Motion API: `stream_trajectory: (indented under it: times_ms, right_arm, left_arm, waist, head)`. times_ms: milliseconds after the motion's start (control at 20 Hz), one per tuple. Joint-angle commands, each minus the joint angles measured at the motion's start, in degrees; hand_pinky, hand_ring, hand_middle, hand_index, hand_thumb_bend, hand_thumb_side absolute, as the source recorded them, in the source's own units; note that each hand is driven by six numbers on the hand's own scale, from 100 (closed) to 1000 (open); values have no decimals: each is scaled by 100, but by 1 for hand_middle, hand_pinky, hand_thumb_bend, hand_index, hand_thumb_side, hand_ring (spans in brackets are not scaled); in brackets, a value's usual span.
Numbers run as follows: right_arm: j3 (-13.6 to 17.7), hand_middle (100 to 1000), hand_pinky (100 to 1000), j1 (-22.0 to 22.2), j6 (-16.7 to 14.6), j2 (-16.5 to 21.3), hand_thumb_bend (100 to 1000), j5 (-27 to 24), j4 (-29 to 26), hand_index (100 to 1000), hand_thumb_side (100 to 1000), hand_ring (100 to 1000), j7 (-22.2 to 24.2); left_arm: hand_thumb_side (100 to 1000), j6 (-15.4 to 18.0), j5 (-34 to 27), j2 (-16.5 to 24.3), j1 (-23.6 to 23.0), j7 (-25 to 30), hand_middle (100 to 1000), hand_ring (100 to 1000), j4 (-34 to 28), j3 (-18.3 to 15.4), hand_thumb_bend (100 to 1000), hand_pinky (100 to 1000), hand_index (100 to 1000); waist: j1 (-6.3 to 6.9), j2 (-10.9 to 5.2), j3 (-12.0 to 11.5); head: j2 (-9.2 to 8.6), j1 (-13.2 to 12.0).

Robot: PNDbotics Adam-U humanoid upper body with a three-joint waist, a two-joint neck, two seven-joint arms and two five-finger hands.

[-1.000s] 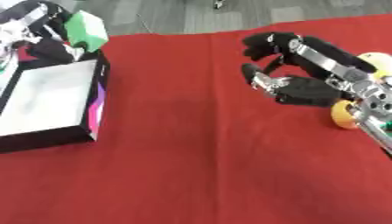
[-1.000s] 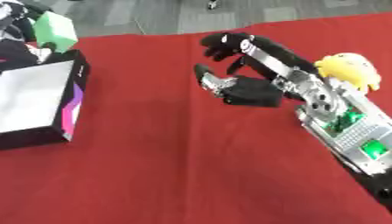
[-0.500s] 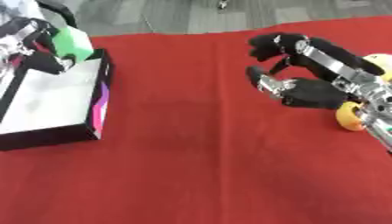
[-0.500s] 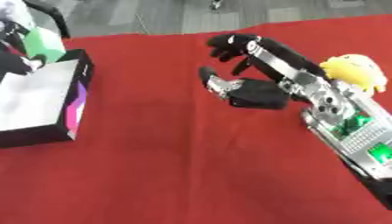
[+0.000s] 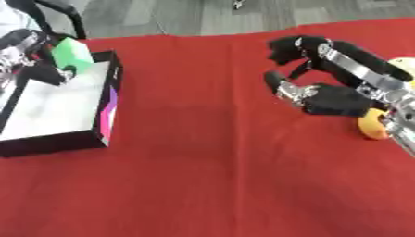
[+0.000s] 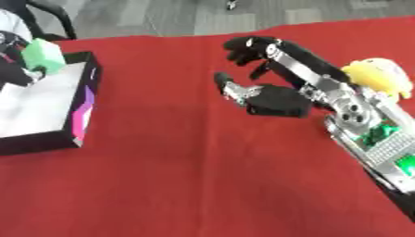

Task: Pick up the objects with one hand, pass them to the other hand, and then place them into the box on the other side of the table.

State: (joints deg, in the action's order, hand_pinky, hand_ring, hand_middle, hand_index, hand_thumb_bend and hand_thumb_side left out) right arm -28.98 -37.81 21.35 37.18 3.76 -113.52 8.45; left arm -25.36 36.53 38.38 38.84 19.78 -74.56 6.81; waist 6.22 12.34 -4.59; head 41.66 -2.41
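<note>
My left hand is at the far left, its fingers curled round a green block. It holds the block just above the far end of the black box, which has a white inside. In the right half of the cloth my right hand hovers open, fingers spread and slightly curved, with nothing in it. Beside the right forearm lies a yellow object, partly hidden by the arm. In the left eye view a separate orange lump shows as well.
A red cloth covers the table, bare across its middle and front. Grey floor and a black chair leg lie beyond the far edge. The right forearm, with its green circuit board, fills the right side.
My left hand has brought the green block down and slightly left, closer to the far end of the box. The right hand has stayed open in about the same place.
</note>
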Motion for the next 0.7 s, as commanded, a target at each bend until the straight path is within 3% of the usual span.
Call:
stream_trajectory:
  times_ms: [50,200,350,700]
  right_arm:
    - [90,787,708,-72,-3,131,209,2,-107,900,623,835,-12]
    - [96,787,707,-75,-2,134,210,-11,-107,900,622,834,-17]
    - [101,786,707,-72,-4,139,210,-21,-107,900,623,833,-22]
    - [111,785,706,-62,-23,147,214,-37,-107,901,621,832,-28]
  left_arm:
    - [146,37,113,193,85,36,617,787,65,-127,217,797,676]
    - [157,65,175,178,77,67,735,840,148,-144,283,837,784]
    - [331,117,227,173,74,114,805,881,201,-158,329,881,838]
    - [355,162,369,162,76,203,834,907,225,-189,417,909,863]
  waist:
    - [-93,-46,4]
    - [-89,-45,8]
    - [-88,-46,8]
    - [-88,-46,11]
  head:
    - [-31,-1]
    - [-36,12]
    - [-38,21]
    - [-30,24]
